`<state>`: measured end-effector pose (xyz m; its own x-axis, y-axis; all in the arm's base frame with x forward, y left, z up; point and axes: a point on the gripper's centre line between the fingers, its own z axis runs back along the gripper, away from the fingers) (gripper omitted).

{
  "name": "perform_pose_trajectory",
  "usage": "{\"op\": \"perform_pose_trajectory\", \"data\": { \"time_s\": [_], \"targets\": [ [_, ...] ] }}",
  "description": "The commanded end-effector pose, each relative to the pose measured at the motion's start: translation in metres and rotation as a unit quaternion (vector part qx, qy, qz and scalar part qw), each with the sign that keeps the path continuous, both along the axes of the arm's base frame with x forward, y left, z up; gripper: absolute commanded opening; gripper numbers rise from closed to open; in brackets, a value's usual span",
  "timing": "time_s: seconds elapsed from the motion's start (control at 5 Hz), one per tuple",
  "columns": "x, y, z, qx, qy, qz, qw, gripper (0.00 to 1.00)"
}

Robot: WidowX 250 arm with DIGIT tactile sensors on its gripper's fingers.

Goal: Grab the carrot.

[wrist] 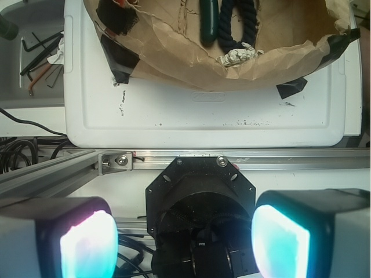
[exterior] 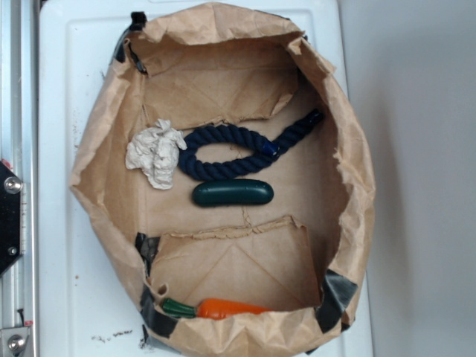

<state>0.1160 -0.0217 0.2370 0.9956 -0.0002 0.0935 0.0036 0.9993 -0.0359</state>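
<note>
Glowing teal pads (wrist: 87,246) are framing our wrist view as we are holding the claw (wrist: 184,243) wide apart and empty, well back from the work, above the black motor base and the aluminium rail (wrist: 232,159). We are judging this as the start of the reach, with nothing yet approached.

Beyond the rail, we are looking across the white plastic lid (wrist: 203,119) serving as our table, scuffed and speckled with dark marks. On it, the brown paper bag (exterior: 104,171) is sitting with its walls rolled down and taped with black strips, probably so it can act as a shallow, crinkled bin.

Inside, the carrot (exterior: 223,308) is lying on its side against the wall at the bottom of the exterior picture, smooth, glossy orange, tapering away from a dark green stem end. It is lying partly tucked behind the bag's rim, which could crowd a grasp.

Well apart from it, near the middle, a dark green capsule (exterior: 232,193) is resting just beside a coiled navy rope (exterior: 223,152) and a crumpled white paper wad (exterior: 156,154).
</note>
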Motion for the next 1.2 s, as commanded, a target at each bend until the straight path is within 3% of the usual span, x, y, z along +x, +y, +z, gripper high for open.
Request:
{"op": "perform_pose_trajectory", "data": {
  "time_s": [0.0, 0.4, 0.6, 0.8, 1.0],
  "targets": [
    [0.000, 0.000, 0.000, 0.000, 0.000, 0.000, 1.000, 1.00],
    [0.096, 0.000, -0.023, 0.011, -0.011, 0.091, 0.996, 1.00],
    [0.122, 0.013, -0.028, 0.015, -0.039, 0.110, 0.993, 1.00],
    [0.140, 0.045, -0.048, 0.011, -0.069, 0.139, 0.988, 1.00],
    [0.153, 0.076, -0.087, -0.003, -0.079, 0.128, 0.989, 1.00]
  ]
}}
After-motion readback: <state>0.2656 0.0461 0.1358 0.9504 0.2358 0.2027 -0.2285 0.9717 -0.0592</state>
